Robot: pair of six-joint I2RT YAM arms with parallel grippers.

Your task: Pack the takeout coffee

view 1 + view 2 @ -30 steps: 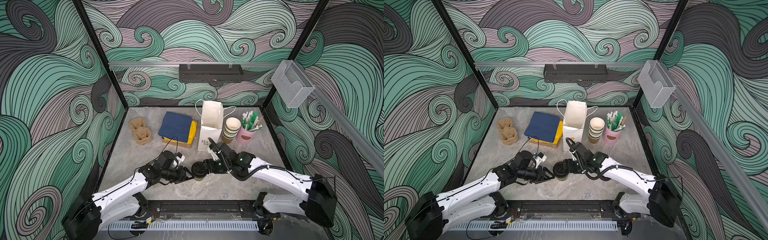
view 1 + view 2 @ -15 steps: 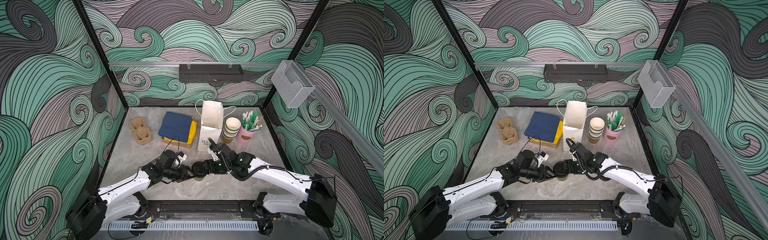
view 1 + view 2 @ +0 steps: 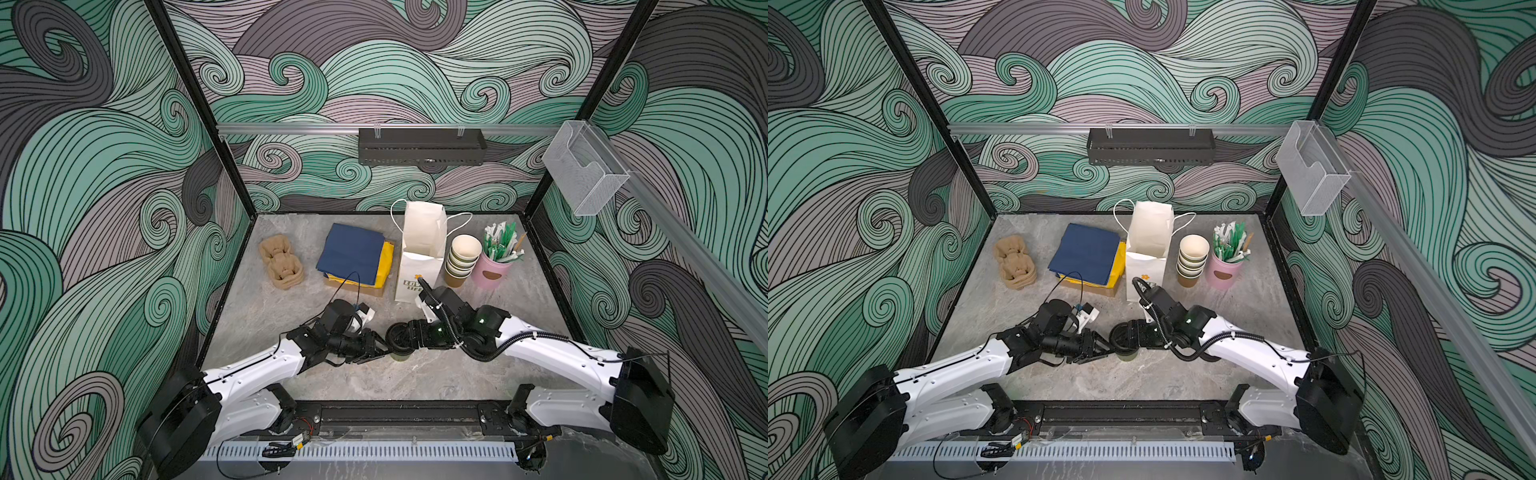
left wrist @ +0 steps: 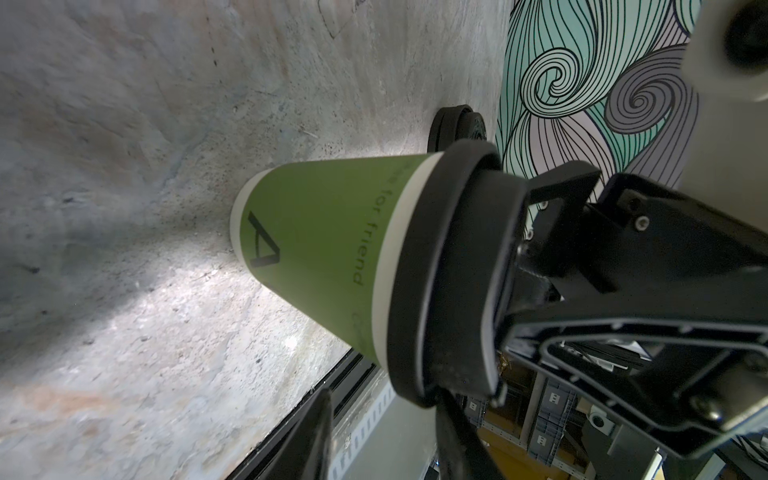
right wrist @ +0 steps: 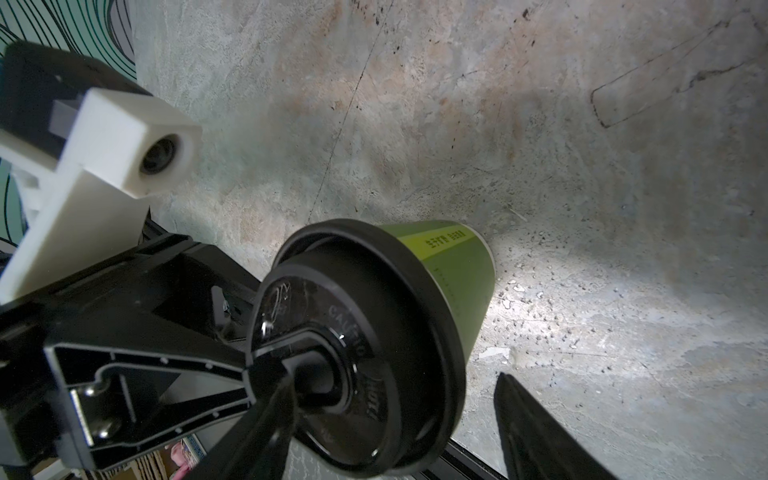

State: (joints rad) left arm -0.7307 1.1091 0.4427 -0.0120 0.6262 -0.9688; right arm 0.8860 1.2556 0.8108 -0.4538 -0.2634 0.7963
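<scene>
One takeout coffee stands upright at the front middle of the table: an olive-green paper cup under a black sip lid. My right gripper comes in from the right at lid height and is open. One of its fingers lies across the lid's top; the other stands clear beside the cup. From the left, my left gripper is open by a narrow gap with nothing in it. One of its fingertips touches the lid's rim.
A white paper bag stands open at the back. Right of it are a stack of lidless cups and a pink pot of sachets. Folded navy and yellow napkins and a pulp cup carrier lie back left. Loose black lids sit to the right of the coffee.
My left gripper has slid right up to the cup's lid and its jaws have narrowed. The right gripper has stayed at the lid, and the cup has shifted slightly to the right.
</scene>
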